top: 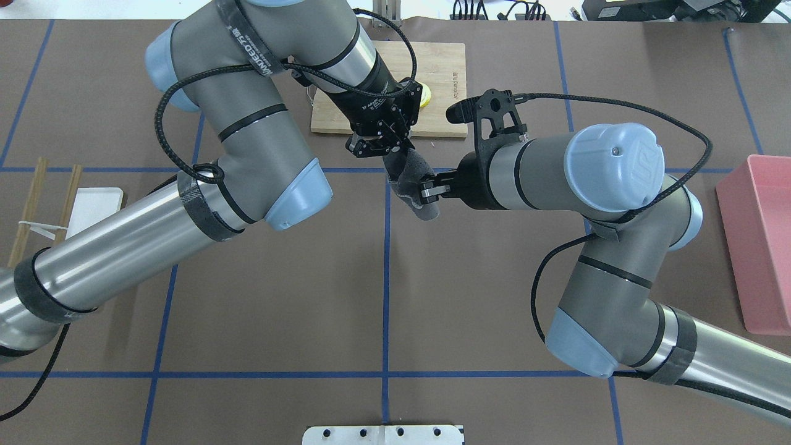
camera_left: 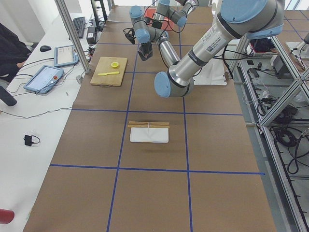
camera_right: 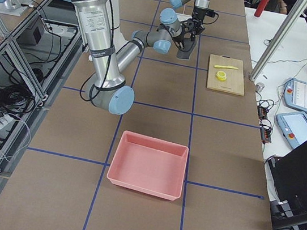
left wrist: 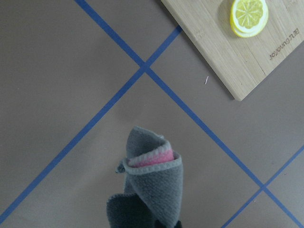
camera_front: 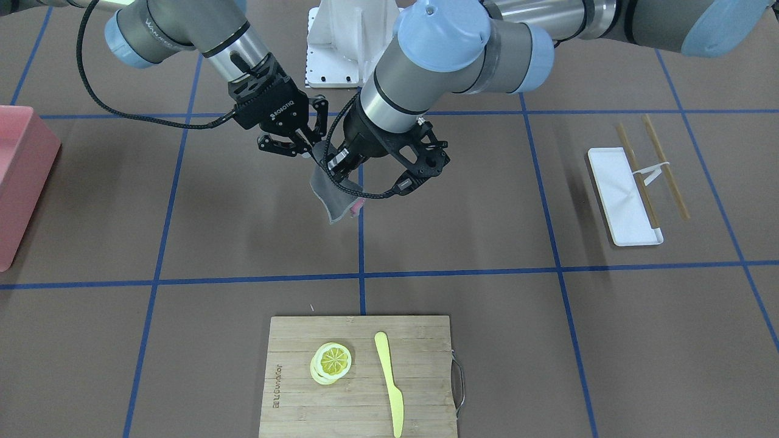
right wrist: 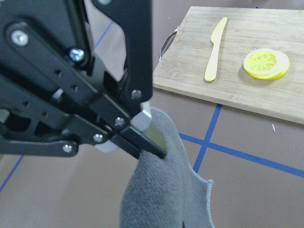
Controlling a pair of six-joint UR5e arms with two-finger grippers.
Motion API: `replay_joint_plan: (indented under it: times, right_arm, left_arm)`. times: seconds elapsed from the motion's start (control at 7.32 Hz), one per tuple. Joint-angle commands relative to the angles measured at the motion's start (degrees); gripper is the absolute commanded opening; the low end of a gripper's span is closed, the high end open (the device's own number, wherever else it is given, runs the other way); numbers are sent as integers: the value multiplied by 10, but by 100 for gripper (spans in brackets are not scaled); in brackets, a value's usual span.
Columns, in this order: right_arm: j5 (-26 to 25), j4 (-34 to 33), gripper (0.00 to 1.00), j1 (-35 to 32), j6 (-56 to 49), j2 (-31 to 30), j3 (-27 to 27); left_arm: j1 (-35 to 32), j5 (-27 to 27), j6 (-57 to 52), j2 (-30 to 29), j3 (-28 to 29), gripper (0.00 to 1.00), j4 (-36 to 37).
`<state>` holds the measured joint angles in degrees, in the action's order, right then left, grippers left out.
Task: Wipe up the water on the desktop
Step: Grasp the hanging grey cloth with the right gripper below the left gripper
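1. The left pincer points downward and is pressed together on the upper part of a grey cloth.
2. The right pincer comes in from the side, slanting steeply downward. It pinches the same cloth just beside the left one.
3. The cloth hangs folded from the two pincers, in the air. Its pink inner side shows in the fold.
4. Under it lies the worktop, a brown matte surface that carries everything in the scene. The cloth hangs over its middle part, above a blue tape line that runs away from the robot, near a crossing of two lines.
5. Farther from the robot, a bamboo cutting board rests on the worktop. On it are stacked lemon slices and a yellow knife, near each other but not touching.
6. Well apart, on the robot's left, is a white tray. Two wooden chopsticks are tied with a white band. One lies on the tray along its edge and the other lies just beside the tray.
7. Well apart, on the robot's right, stands a pink bin.
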<state>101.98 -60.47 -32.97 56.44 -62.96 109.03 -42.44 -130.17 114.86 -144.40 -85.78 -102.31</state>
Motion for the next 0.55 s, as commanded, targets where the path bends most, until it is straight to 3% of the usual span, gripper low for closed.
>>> replay_joint_plan:
  times: [0.0, 0.14, 0.27, 0.41]
  right_arm:
    - [4, 0, 0, 0, 0, -1, 1]
    - [8, -1, 0, 0, -11, -1, 3]
    - [9, -2, 0, -1, -14, -3, 3]
    - [9, -3, 0, -2, -22, -4, 3]
  left_arm:
    - [0, 1, -2, 1, -1, 0, 0]
    - [-3, 2, -4, 2, -1, 4, 0]
    - [-4, 24, -10, 2, -4, 97, -4]
    - [-6, 49, -11, 3, -12, 98, -4]
